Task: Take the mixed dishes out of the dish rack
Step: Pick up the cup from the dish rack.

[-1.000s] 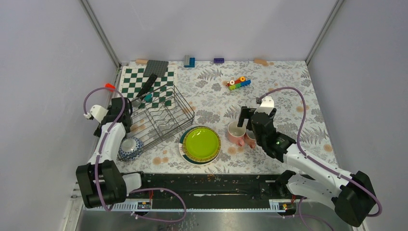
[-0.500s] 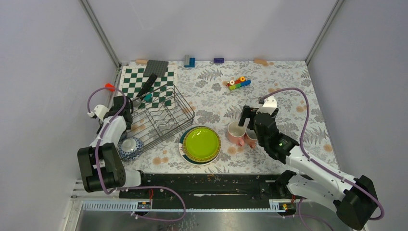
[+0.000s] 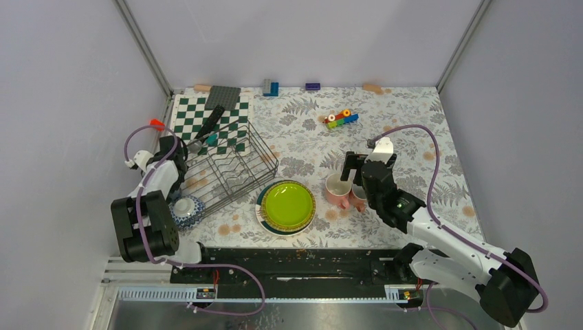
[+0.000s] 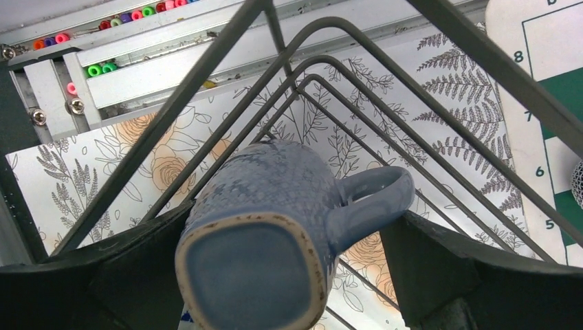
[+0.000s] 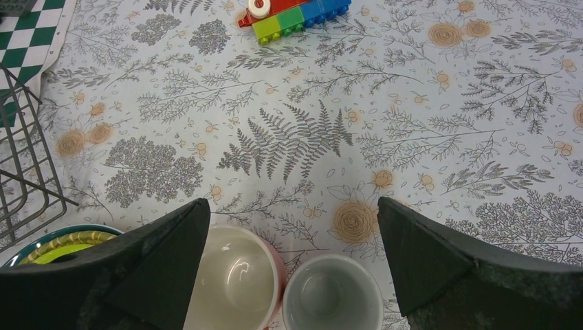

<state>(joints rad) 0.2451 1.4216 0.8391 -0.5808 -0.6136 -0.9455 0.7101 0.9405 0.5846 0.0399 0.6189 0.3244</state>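
The black wire dish rack (image 3: 234, 168) stands at the left. Inside it lies a blue mug (image 4: 265, 227), tipped with its base toward my left wrist camera and its handle to the right. My left gripper (image 3: 172, 157) is at the rack's left end, open, its fingers on either side of the mug. On the cloth beside the rack are stacked plates, lime-green on top (image 3: 287, 205), and two pink cups (image 3: 337, 190); a blue-and-white patterned bowl (image 3: 187, 210) is in the rack. My right gripper (image 5: 293, 206) hovers open over the two cups (image 5: 237, 275), holding nothing.
A green-and-white chequered board (image 3: 227, 120) lies behind the rack with a dark utensil and a spoon on it. Toy bricks (image 3: 342, 119) sit mid-table, and small blocks line the back edge. Walls close in on the left and right.
The left arm's lower links have moved toward the back while its gripper stays at the rack's left end. The right gripper has barely shifted above the cups.
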